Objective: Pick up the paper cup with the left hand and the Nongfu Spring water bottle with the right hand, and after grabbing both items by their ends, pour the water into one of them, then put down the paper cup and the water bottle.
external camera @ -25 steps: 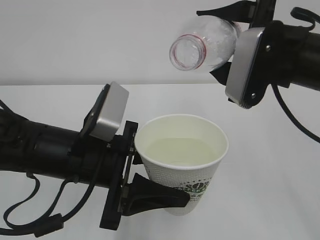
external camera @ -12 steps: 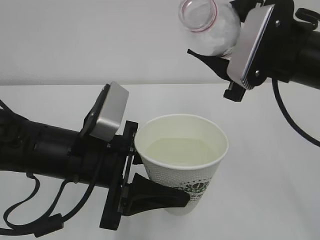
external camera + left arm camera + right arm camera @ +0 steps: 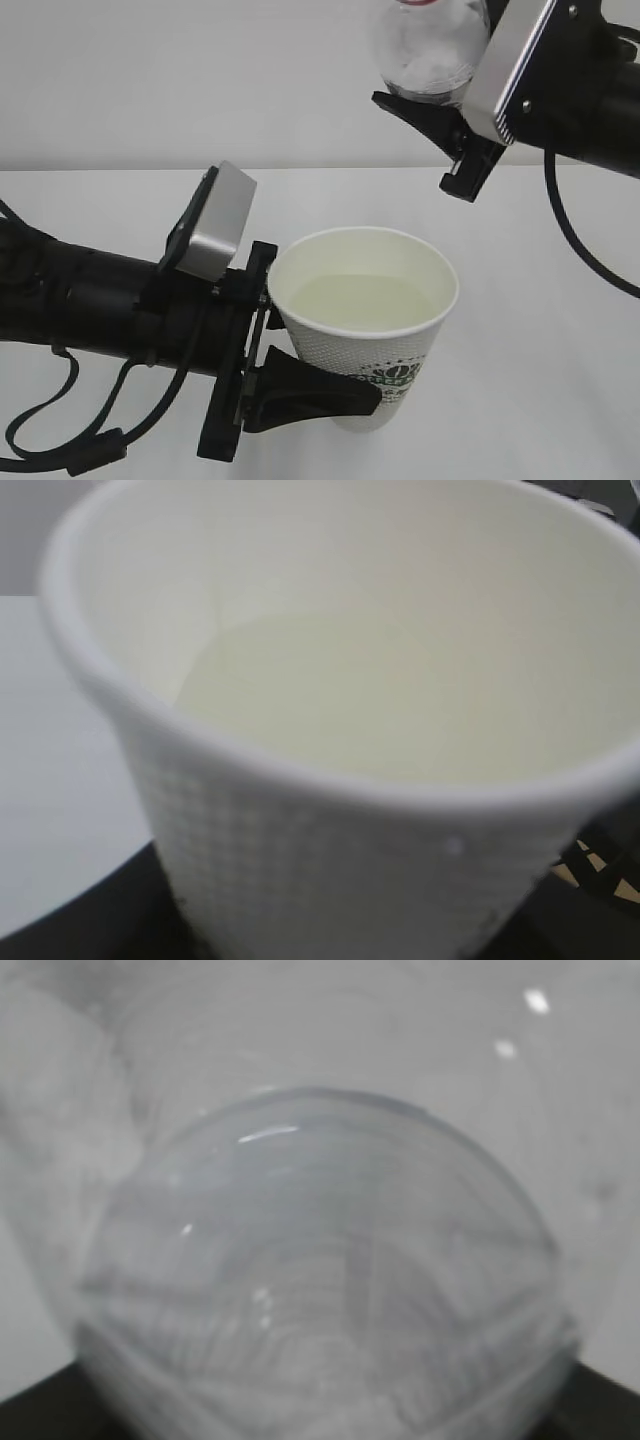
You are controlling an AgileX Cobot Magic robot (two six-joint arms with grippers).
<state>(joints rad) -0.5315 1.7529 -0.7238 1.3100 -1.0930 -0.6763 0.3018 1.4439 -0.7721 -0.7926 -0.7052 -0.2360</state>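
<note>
The left hand (image 3: pixel 300 385) grips a paper cup (image 3: pixel 362 330) of water (image 3: pixel 352 303) above the white table (image 3: pixel 540 330); the right hand (image 3: pixel 440 125) clasps the bottle (image 3: pixel 430 50) overhead.

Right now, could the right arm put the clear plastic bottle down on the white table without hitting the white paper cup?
Probably yes: bare white table lies below the clear plastic bottle, right of the white paper cup.

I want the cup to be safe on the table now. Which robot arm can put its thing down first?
Probably the left. Its pincer holds the paper cup upright and low over the table, water inside. The right pincer has the bottle high up, so it likely has farther to go.
</note>
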